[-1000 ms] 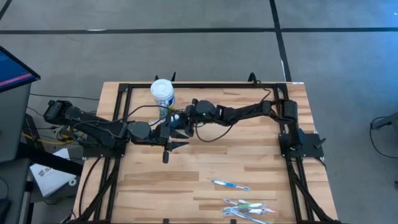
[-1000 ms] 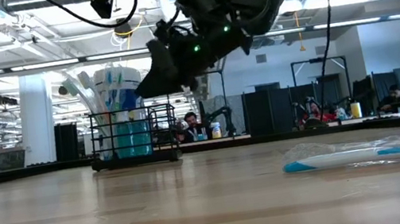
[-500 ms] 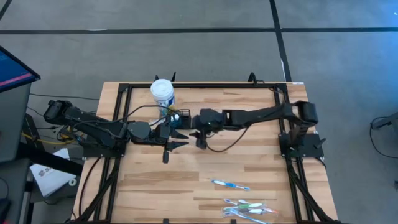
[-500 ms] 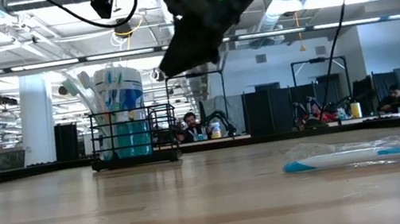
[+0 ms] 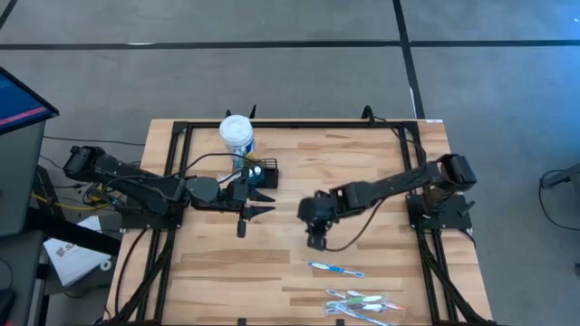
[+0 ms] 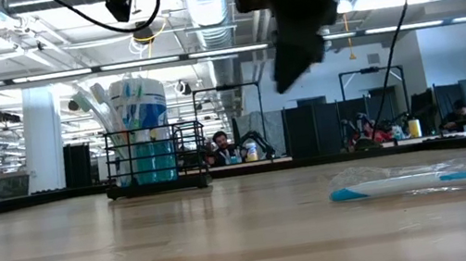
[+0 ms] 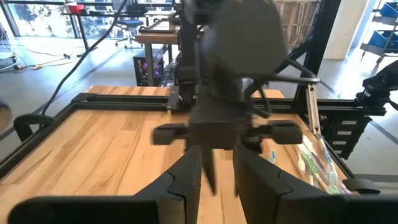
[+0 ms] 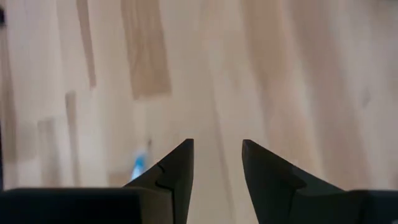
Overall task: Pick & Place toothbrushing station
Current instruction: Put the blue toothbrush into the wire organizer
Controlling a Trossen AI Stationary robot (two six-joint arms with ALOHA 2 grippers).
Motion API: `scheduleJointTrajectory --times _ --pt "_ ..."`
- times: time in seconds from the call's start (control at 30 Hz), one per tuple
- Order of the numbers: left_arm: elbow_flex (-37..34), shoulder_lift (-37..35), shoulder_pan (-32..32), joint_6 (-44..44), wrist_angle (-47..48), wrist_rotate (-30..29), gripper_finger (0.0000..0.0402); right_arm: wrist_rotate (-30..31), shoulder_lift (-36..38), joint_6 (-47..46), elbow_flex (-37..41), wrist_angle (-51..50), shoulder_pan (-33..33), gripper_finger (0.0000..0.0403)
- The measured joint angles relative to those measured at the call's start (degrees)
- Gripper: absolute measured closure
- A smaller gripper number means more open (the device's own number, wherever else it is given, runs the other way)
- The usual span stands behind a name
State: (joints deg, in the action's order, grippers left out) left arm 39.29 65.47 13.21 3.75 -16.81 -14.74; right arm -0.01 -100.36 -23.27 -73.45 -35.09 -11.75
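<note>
The toothbrushing station (image 5: 260,172), a small black open-top caddy, stands on the table at the back left, beside a white blue-labelled tub (image 5: 236,134). The low view shows the station (image 6: 156,166) on its base, the tub behind it. My left gripper (image 5: 265,211) hovers open just near of the station, fingers level and nothing between them (image 7: 217,180). My right gripper (image 5: 314,241) hangs open over mid-table, pointing steeply down and holding nothing (image 8: 217,168). In the low view my right gripper (image 6: 291,72) is well above the tabletop.
A blue-and-white toothbrush (image 5: 335,269) lies loose near the front right of the table. Several wrapped toothbrushes (image 5: 362,304) lie at the near edge. A black frame (image 5: 290,126) runs along the table's far side and both flanks.
My right gripper has swung away from the station toward the table's near and right edges. It has tipped from nearly level to pointing steeply down and has stayed open. The station and tub have not moved.
</note>
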Motion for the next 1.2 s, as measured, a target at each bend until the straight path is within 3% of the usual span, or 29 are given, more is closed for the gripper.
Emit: scheduleJointTrajectory --times 0.43,1.2 --pt "0.00 0.00 0.00 0.00 0.01 0.00 0.0314 0.02 -0.24 -16.36 0.00 -12.08 -11.64 0.0276" --pt "0.00 0.00 0.00 0.00 -0.12 0.01 0.0314 0.46 -0.24 -38.11 0.01 -21.70 -28.02 0.0276"
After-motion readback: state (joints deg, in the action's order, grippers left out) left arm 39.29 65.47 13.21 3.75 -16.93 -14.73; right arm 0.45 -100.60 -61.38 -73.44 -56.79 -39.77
